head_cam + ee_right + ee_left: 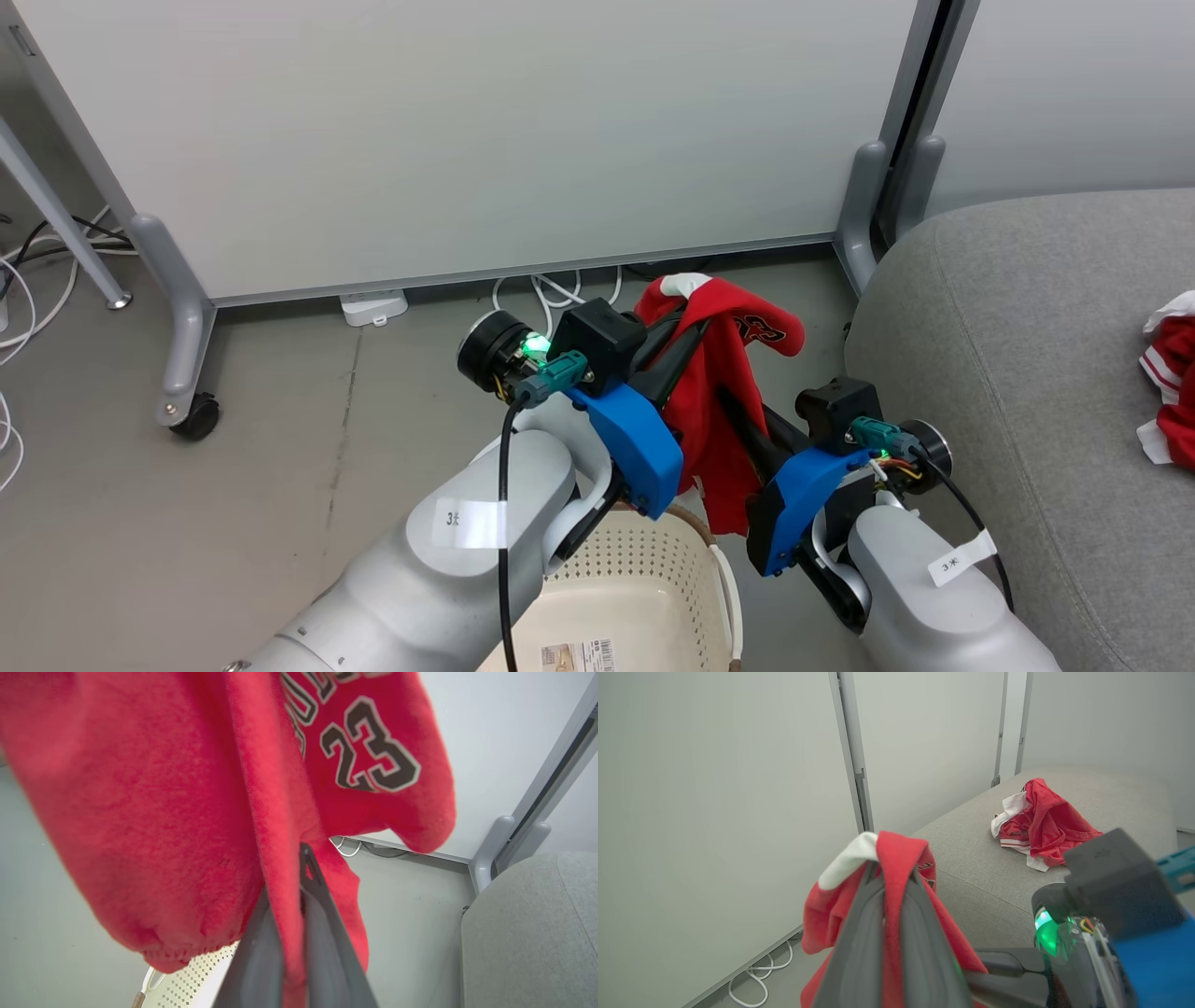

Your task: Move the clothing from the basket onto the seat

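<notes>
Dangling over the cream perforated plastic basket (644,579), a bright red jersey (719,392) is clenched by the left end effector (892,872) and the right end effector (289,882), not yet delivered; another red garment (1041,821) already lies on the grey fabric seat (971,868).

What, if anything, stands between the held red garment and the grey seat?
The right gripper and its arm. The red garment, clamped by the left gripper and right gripper above the basket, has that arm between it and the seat. A second garment lies farther in on the seat, leaving the near edge bare.
</notes>
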Robot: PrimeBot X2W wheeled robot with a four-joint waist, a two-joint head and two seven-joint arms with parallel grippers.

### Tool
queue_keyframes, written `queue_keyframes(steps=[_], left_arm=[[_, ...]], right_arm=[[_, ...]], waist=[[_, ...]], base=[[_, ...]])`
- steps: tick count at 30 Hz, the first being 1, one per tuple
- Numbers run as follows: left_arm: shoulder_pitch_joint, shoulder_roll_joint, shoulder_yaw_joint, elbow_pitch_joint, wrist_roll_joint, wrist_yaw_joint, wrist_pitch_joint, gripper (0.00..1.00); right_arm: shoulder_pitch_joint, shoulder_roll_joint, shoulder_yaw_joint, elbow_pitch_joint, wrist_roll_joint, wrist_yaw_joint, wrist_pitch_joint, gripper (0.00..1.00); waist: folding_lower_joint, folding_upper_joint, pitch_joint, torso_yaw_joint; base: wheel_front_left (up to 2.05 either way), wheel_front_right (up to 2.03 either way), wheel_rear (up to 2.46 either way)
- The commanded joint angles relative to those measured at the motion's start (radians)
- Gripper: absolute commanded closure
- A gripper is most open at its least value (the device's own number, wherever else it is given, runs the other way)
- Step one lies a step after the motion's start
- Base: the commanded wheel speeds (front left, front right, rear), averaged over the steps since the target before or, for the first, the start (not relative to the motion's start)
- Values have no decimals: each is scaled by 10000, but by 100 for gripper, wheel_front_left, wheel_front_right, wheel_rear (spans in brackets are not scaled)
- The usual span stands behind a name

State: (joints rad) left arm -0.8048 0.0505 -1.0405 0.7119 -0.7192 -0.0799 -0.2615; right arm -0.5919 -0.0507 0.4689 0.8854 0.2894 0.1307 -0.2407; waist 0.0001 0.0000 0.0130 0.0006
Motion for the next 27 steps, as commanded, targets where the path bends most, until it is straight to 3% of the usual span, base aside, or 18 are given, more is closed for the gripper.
queue_keyframes(steps=[1, 2, 3, 12, 27], left_arm=[[-74, 7, 90, -7, 32, 45, -57, 57], [-31, 7, 108, -24, 60, 50, -57, 16], [23, 7, 148, -56, 94, 64, -58, 1], [1298, 495, 1013, -1053, 882, 210, -46, 0], [5535, 1708, 4369, -4089, 3221, -91, -47, 0]], right_arm=[[-214, 3, 31, 76, 66, 1, -84, 100], [-224, 3, 34, 100, 91, 1, -105, 100], [-234, 3, 26, 115, 114, 1, -123, 100], [-395, 3, -241, 210, -38, 1, -214, 100], [-272, 4, -663, -58, -375, 1, -260, 100]], waist=[[-1, 0, 1, -19], [-1, 0, 0, -23], [-1, 0, -1, -27], [-1, 0, 1, -125], [-1, 0, 60, -237]], base=[[0, 0, 0], [0, 0, 0], [0, 0, 0], [0, 0, 0], [0, 0, 0]])
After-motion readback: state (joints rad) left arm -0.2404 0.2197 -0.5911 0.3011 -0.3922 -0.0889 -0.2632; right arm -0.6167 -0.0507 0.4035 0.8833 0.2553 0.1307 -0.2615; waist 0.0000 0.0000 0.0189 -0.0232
